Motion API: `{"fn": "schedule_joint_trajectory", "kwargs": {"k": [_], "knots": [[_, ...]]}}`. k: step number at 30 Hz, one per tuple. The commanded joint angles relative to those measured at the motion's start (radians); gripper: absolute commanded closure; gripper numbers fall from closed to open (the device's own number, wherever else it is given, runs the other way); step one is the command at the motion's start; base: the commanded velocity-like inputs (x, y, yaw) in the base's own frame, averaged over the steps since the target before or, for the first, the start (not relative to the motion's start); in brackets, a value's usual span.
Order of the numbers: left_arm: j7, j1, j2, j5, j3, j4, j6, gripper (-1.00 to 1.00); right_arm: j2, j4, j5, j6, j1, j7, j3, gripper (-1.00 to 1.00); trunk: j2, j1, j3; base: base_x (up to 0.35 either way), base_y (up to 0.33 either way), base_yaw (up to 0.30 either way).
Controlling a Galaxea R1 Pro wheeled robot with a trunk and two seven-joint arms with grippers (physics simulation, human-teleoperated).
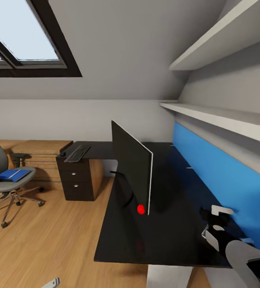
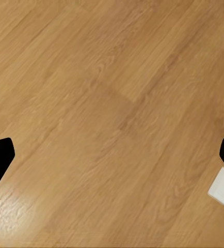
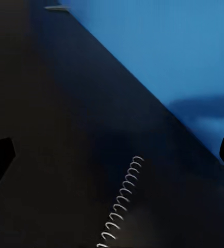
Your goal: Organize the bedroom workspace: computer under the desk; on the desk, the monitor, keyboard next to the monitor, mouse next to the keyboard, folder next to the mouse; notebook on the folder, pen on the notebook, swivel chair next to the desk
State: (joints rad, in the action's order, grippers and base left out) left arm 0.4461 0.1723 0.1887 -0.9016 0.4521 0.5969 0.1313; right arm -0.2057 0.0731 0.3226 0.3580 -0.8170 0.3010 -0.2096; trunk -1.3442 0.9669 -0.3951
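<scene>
Hovering over the table [image 1: 162, 240] beside the monitor [image 1: 132, 168], right gripper [image 3: 112, 150] jaws wide, empty, risks scattering the spiral-bound notebook [image 3: 120, 206].

Soft daylight from skylight [image 1: 22, 36], glossy desk [image 1: 174, 236] — dim, slightly blurred

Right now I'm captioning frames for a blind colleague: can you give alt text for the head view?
A wide black flat monitor stands edge-on on a glossy black L-shaped desk along a blue wall panel. A grey keyboard lies at the desk's far end, and a grey swivel chair holding a blue folder stands on the wood floor.
</scene>
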Motion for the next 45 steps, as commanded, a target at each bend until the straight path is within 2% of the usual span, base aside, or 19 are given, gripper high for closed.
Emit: {"fn": "schedule_joint_trajectory", "kwargs": {"k": [1, 4, 11, 17, 19, 22, 28, 31, 35, 36, 37, 41, 45], "knots": [[0.006, 0.001, 0.001, -0.007, 0.008, 0.001, 0.007, -1.00, 0.000, 0.000, 0.008, 0.002, -0.001, 0.003, -0.009, -1.00, -0.001, 0.001, -0.001, 0.296, -0.118, 0.000], [0.006, 0.001, 0.001, -0.002, 0.008, 0.001, 0.007, -1.00, -0.001, -0.001, 0.009, 0.001, -0.001, 0.003, -0.008, -1.00, -0.001, 0.001, -0.001, 0.284, -0.145, 0.000], [0.006, 0.001, 0.001, 0.003, 0.008, 0.001, 0.007, -1.00, -0.020, -0.002, 0.013, -0.030, -0.001, 0.003, -0.005, -1.00, -0.001, 0.001, -0.001, 0.111, -0.068, 0.000], [0.001, 0.001, 0.007, 0.003, 0.002, 0.005, 0.008, -1.00, -0.036, 0.002, 0.017, -0.121, -0.001, 0.007, 0.000, -1.00, -0.001, 0.001, -0.001, 0.020, -0.012, 0.000], [-0.014, 0.001, 0.019, 0.002, -0.003, 0.015, 0.008, -1.00, -0.048, 0.006, 0.027, -0.172, -0.001, 0.008, 0.003, -1.00, -0.001, 0.001, -0.001, 0.005, -0.003, 0.000], [-0.027, 0.001, 0.032, 0.000, -0.006, 0.033, 0.006, -1.00, -0.052, 0.007, 0.044, -0.204, -0.001, 0.008, 0.005, -1.00, -0.001, 0.001, -0.001, 0.002, -0.001, 0.000], [-0.057, 0.001, 0.078, -0.009, -0.006, 0.118, 0.000, -1.00, -0.056, 0.011, 0.075, -0.238, -0.001, 0.009, 0.007, -1.00, -0.001, 0.001, -0.001, 0.000, 0.000, 0.000], [-0.063, 0.001, 0.087, -0.022, -0.007, 0.143, -0.002, -1.00, -0.055, 0.012, 0.078, -0.241, -0.001, 0.009, 0.007, -1.00, -0.001, 0.001, -0.001, 0.000, 0.000, 0.000], [-0.067, 0.001, 0.101, -0.080, -0.007, 0.174, -0.014, -1.00, -0.055, 0.013, 0.081, -0.244, -0.001, 0.009, 0.007, -1.00, -0.001, 0.001, -0.001, 0.000, 0.000, 0.000], [-0.068, 0.001, 0.117, -0.130, -0.007, 0.205, -0.027, -1.00, -0.056, 0.013, 0.082, -0.245, -0.001, 0.009, 0.007, -1.00, -0.001, 0.001, -0.001, 0.000, 0.000, 0.000], [-0.068, 0.001, 0.133, -0.164, -0.006, 0.228, -0.039, -1.00, -0.055, 0.013, 0.082, -0.245, -0.001, 0.009, 0.007, -1.00, -0.001, 0.001, -0.001, 0.000, 0.000, 0.000], [-0.069, 0.001, 0.166, -0.223, -0.005, 0.275, -0.074, -1.00, -0.055, 0.013, 0.082, -0.246, -0.001, 0.009, 0.007, -1.00, -0.001, 0.001, -0.001, 0.000, 0.000, 0.000], [-0.069, 0.000, 0.188, -0.263, -0.004, 0.316, -0.114, -1.00, -0.053, 0.013, 0.082, -0.246, -0.001, 0.009, 0.007, -1.00, -0.008, 0.004, -0.004, 0.000, 0.000, 0.000]]}}
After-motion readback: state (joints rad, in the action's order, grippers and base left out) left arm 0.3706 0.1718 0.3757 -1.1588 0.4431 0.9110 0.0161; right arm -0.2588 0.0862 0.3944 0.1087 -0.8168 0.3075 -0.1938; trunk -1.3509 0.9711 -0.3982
